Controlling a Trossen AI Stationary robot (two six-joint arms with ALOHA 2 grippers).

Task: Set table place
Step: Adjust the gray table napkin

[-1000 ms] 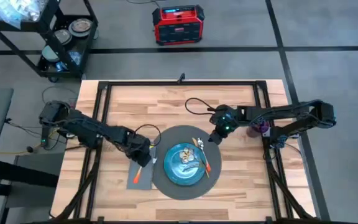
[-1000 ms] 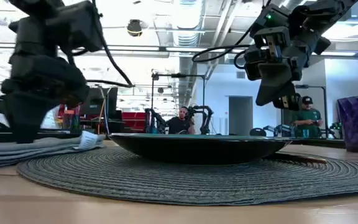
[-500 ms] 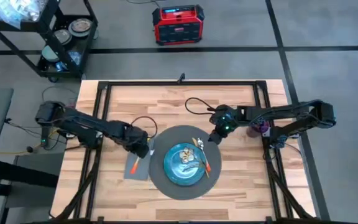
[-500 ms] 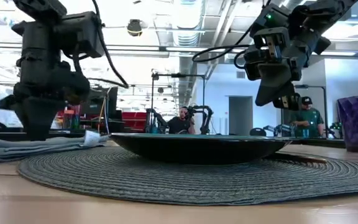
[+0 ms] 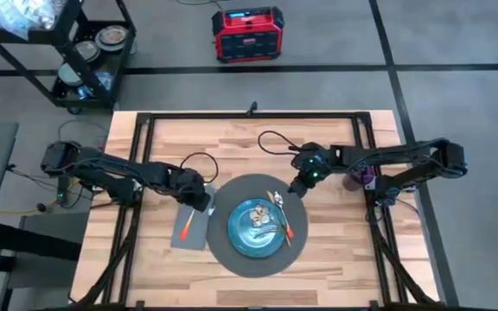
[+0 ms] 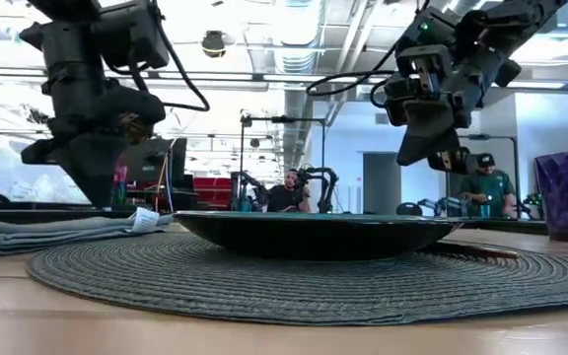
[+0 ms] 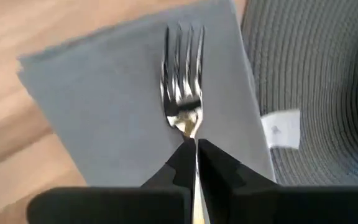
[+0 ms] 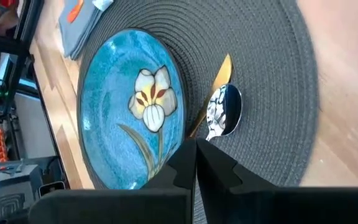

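Left gripper (image 7: 196, 152) is clenched empty above a silver metal fork (image 7: 183, 99) on the rectangular grey cloth napkin (image 7: 104, 118), while right gripper (image 8: 196, 155), clenched empty, is hovering over the round dark grey woven placemat (image 8: 272, 93).

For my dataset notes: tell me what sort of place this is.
Probably a robotics lab or workshop: exposed ceiling ducts, other robot arms behind the table, and people at workstations.
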